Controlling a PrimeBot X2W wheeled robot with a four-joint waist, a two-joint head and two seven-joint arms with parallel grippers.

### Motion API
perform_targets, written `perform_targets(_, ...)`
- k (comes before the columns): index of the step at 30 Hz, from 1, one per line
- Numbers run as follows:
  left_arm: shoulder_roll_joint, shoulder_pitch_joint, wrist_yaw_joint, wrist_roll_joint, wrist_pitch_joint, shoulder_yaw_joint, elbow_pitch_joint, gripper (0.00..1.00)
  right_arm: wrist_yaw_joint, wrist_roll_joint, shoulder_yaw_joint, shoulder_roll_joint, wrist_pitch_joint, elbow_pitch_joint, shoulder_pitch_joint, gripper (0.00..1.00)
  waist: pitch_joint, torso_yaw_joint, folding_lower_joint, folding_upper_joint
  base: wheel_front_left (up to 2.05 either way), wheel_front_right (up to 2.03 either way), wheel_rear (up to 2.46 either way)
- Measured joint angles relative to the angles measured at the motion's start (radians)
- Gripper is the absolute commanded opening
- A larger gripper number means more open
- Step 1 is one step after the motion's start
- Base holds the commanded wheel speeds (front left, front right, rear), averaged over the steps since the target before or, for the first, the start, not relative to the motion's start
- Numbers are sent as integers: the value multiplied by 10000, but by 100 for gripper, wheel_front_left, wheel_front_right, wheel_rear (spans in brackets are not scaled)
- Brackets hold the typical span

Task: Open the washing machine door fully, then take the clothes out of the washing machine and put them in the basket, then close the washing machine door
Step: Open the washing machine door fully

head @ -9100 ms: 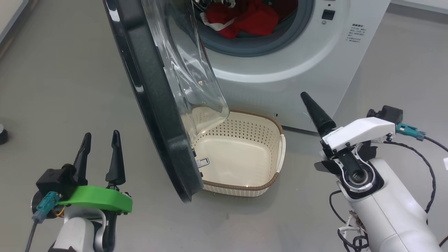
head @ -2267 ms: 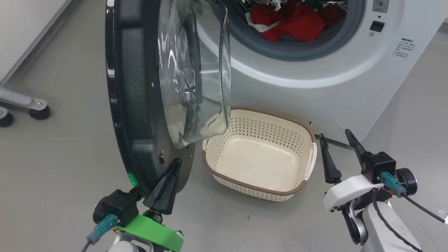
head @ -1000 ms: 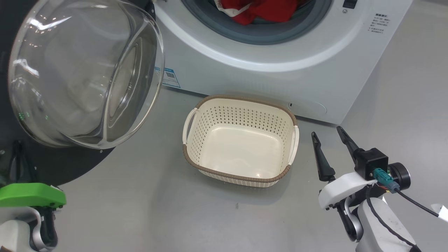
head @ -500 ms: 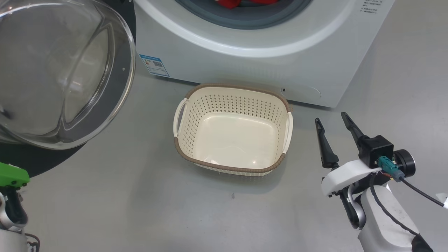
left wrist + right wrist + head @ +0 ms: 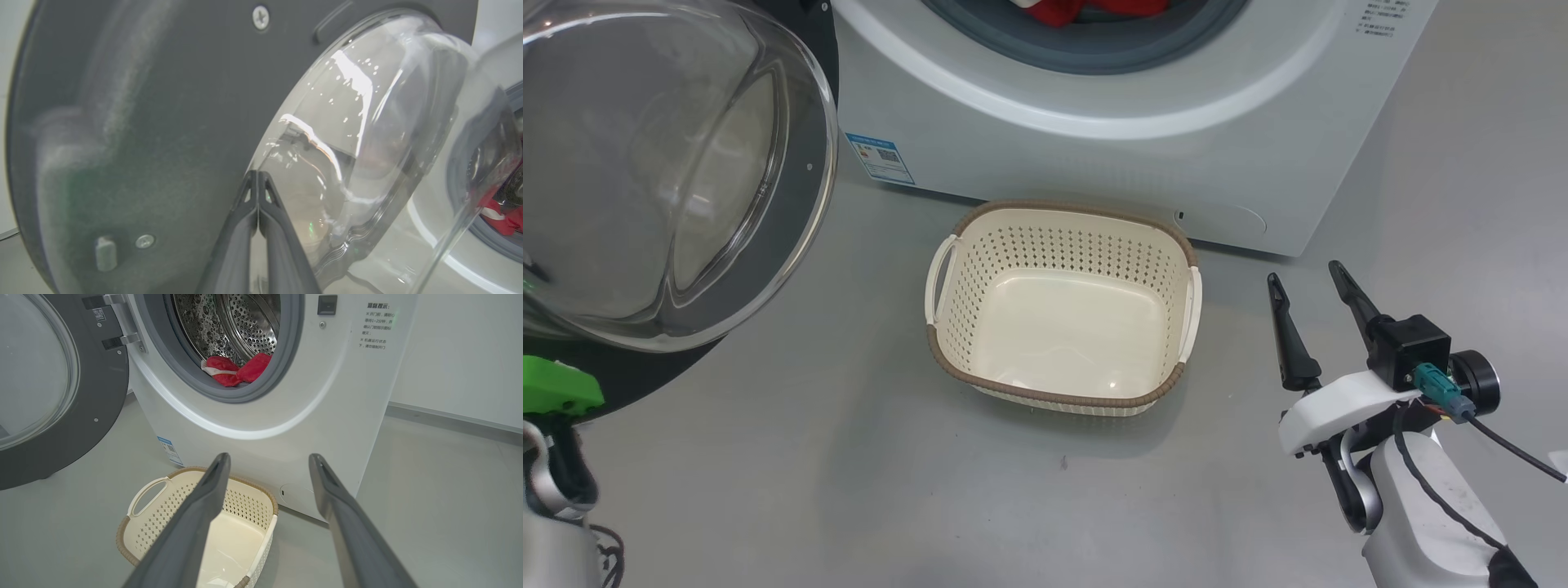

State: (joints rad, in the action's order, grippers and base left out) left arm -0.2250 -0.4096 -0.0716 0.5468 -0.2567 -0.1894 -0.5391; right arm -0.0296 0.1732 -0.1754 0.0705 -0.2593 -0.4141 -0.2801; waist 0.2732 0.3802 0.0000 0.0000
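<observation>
Washing machine door [image 5: 788, 233] is seen wide open; basket [image 5: 1058, 399] is set just before the washing machine [image 5: 1094, 155].
Left gripper [image 5: 258, 173] is pressed together by the door glass; right gripper [image 5: 1304, 273] is spread, nothing held; clothes [image 5: 237, 370] are left in the drum [image 5: 249, 326].

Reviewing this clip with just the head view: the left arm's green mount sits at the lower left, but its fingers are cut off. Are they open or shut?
Observer: Shut. In the left wrist view the left gripper has both fingers pressed together, holding nothing, tips pointing at the washing machine door, at its dark inner face beside the glass bowl.
Operator: I get only a scrap of red at the top. Where do the clothes lie?
Observer: The right wrist view shows the clothes heaped at the front of the steel drum, against the grey gasket.
Operator: How far is the door swung?
Observer: That view shows its metal hinge, with the door folded back beside the opening.
</observation>
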Motion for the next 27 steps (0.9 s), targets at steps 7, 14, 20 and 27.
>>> perform_targets(7, 788, 438, 353, -523, -44, 330, 888, 0, 0, 17, 138, -13, 0, -19, 26, 100, -287, 16, 0, 0, 0, 0, 0)
perform_targets(14, 1208, 1034, 640, -951, -8, 399, 1421, 0, -36, 38, 102, -71, 0, -27, 44, 100, -519, -95, 0, 0, 0, 0, 0)
perform_targets(20, 1684, 1311, 945, -1164, -8, 719, 1941, 0, -44, 102, 128, -81, 0, -31, 233, 100, -675, -255, 0, 0, 0, 0, 0)
perform_targets(27, 1831, 1851, 1404, -1653, -8, 1371, 2263, 1, -46, 115, 132, -100, 0, -33, 293, 100, -910, -486, 0, 0, 0, 0, 0)
